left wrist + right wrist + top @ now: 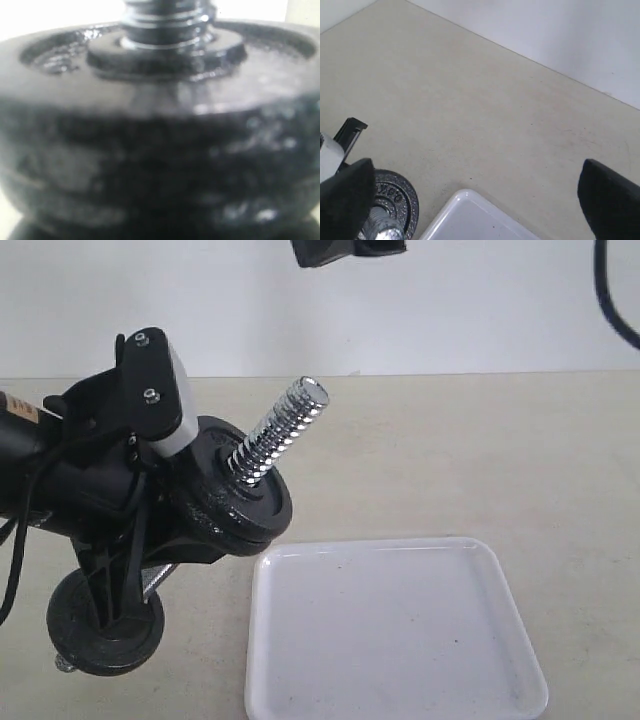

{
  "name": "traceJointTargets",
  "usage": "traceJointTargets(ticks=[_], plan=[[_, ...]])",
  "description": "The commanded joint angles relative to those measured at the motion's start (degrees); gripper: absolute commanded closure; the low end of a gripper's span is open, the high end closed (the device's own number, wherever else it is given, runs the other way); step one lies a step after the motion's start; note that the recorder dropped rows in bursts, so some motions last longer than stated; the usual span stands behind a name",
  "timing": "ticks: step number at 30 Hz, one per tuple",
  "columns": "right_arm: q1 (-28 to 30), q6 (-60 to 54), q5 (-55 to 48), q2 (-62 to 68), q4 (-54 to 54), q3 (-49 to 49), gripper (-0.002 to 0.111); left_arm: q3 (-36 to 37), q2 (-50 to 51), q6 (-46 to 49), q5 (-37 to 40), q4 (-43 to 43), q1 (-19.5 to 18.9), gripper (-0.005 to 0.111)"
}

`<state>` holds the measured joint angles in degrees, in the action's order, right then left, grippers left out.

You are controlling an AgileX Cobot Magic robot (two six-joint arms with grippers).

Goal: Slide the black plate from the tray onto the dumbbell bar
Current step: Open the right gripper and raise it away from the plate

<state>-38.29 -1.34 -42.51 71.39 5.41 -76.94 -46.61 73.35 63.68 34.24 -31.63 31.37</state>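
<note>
Left gripper (158,510) is pinching the dumbbell bar (285,425) mid-shaft, tilting its threaded end up, just off the tray's (400,543) far-left corner. That's probably so gravity is seating the black plate (250,508), which is sitting on the bar, off the tray. The tray is holding 0 items. Right gripper (477,197) is hanging spread wide above the tray, gripping nothing.

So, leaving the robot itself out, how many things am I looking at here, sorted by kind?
White tray: 1
Chrome dumbbell bar: 1
Black plate stacks on the bar: 2, the upper stack and the lower stack; single plates are too blurred to split
Total: 4
</note>
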Motion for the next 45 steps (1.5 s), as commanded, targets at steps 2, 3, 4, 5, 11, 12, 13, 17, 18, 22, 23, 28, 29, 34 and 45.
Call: traceJointTargets(ticks=[2, 3, 4, 5, 11, 12, 13, 17, 18, 22, 23, 28, 29, 34, 45], plan=[[0.0, 2.0, -7.2, -4.3, -2.0, -0.4, 0.004, -1.4, -3.0, 0.1, -12.4, -5.0, 0.3, 0.102], [0.0, 2.0, -8.4, -4.6, -2.2, -0.4, 0.004, -1.1, -2.9, 0.1, -12.4, -5.0, 0.3, 0.102], [0.0, 2.1, -9.6, -5.0, -2.5, -0.4, 0.004, -0.9, -2.9, 0.0, -12.4, -5.0, 0.3, 0.102], [0.0, 2.1, -11.2, -5.1, -2.7, -0.4, 0.004, -0.8, -2.7, -0.5, -12.4, -5.0, 0.2, 0.102], [0.0, 1.9, -21.5, -5.5, -4.5, -0.4, 0.004, 0.4, -2.0, -5.3, -14.1, -3.1, -0.3, 0.102], [0.0, 1.9, -22.9, -5.5, -4.8, -0.4, 0.004, 0.5, -1.9, -5.3, -14.2, -3.1, -0.3, 0.102], [0.0, 2.3, -23.9, -5.5, -5.4, -0.4, 0.004, 0.7, -1.8, -5.4, -14.6, -3.1, -0.3, 0.102], [0.0, 4.4, -26.4, -5.5, -6.3, -0.4, 0.004, 1.6, -0.4, -9.1, -17.0, -2.8, -0.4, 0.102], [0.0, 4.9, -26.4, -5.5, -6.4, -0.4, 0.004, 1.8, 0.4, -10.3, -17.8, -2.8, -0.4, 0.102], [0.0, 5.3, -26.4, -5.5, -6.4, -0.4, 0.004, 1.9, 3.2, -12.0, -18.7, -2.8, -0.4, 0.102], [0.0, 5.3, -26.4, -5.5, -6.4, -0.4, 0.004, 2.0, 3.7, -12.9, -19.4, -2.8, -0.4, 0.102], [0.0, 5.3, -26.8, -5.5, -6.1, -0.4, 0.004, 2.0, 5.3, -15.0, -23.4, -2.8, -0.4, 0.102], [0.0, 5.3, -26.7, -5.5, -6.1, -0.3, 0.004, 2.0, 5.3, -15.0, -23.8, -2.8, -0.4, 0.102], [0.0, 5.4, -27.3, -5.5, -6.1, 2.3, 0.004, 2.0, 5.3, -16.4, -25.0, -2.8, -2.3, 0.102], [0.0, 8.4, -24.6, -5.5, -6.0, 8.3, 0.004, 2.7, 5.3, -22.1, -24.0, -3.0, -9.0, 0.102]])
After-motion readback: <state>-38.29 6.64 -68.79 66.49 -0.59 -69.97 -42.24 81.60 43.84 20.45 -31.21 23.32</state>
